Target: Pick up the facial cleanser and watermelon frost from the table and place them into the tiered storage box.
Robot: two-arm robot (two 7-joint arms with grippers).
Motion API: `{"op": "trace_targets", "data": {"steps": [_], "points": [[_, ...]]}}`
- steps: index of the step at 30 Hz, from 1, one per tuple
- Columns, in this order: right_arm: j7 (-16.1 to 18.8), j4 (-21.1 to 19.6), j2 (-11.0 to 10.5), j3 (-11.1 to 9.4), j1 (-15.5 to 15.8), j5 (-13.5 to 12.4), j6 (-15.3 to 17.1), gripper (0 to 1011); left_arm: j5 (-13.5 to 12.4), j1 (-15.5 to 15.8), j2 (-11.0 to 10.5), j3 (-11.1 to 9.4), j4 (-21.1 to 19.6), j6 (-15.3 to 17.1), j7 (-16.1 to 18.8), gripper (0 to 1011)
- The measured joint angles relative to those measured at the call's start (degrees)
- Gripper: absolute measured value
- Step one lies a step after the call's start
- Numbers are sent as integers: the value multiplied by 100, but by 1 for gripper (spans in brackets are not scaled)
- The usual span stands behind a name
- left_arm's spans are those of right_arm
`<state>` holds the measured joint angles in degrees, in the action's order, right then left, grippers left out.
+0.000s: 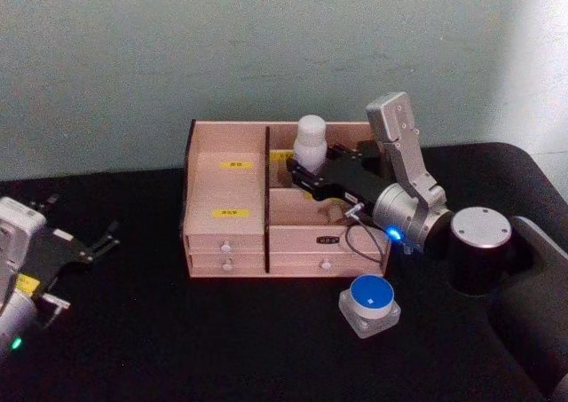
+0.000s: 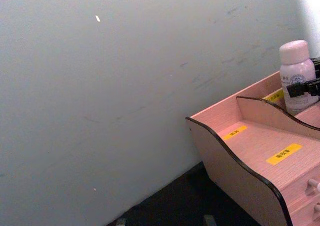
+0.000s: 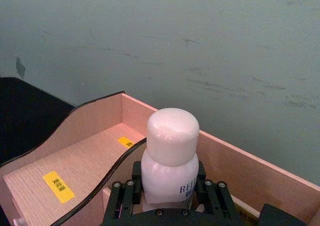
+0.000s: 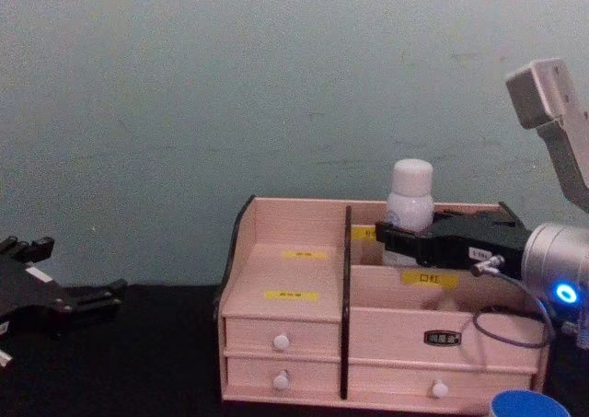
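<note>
Over the tiered storage box (image 1: 206,189) — right end effector (image 1: 307,173), level, tight around facial cleanser (image 1: 311,138).

Silver-grey arm links (image 1: 404,149), blue-lit round wrist joint (image 1: 399,220), black screw-studded fingers (image 3: 215,198), thin looping black cable (image 4: 476,325).

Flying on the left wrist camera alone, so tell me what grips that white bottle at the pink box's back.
Observer: The right gripper is shut on the white round-capped plastic bottle, upright at the rear right compartment of the pale pink wooden storage box.
Operator: Report what lies on the table.
Observer: A small square container with a round blue lid sits on the black table before the box's right drawers.
Operator: Give the left gripper's position.
Observer: The left gripper is open at the table's left, apart from the box.
</note>
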<state>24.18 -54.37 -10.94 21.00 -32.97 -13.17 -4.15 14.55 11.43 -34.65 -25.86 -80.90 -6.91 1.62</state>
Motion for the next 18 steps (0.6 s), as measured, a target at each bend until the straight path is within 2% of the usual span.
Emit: {"op": "trace_targets", "data": {"steps": [11, 15, 18], "points": [[-4, -6, -5, 7, 1, -1, -4, 593, 0, 0, 0, 0, 0, 0, 0, 1001], [-6, -10, -9, 7, 3, -2, -7, 660, 0, 0, 0, 0, 0, 0, 0, 1001], [-6, -12, -9, 7, 4, -2, -9, 765, 0, 0, 0, 0, 0, 0, 0, 1001]]}}
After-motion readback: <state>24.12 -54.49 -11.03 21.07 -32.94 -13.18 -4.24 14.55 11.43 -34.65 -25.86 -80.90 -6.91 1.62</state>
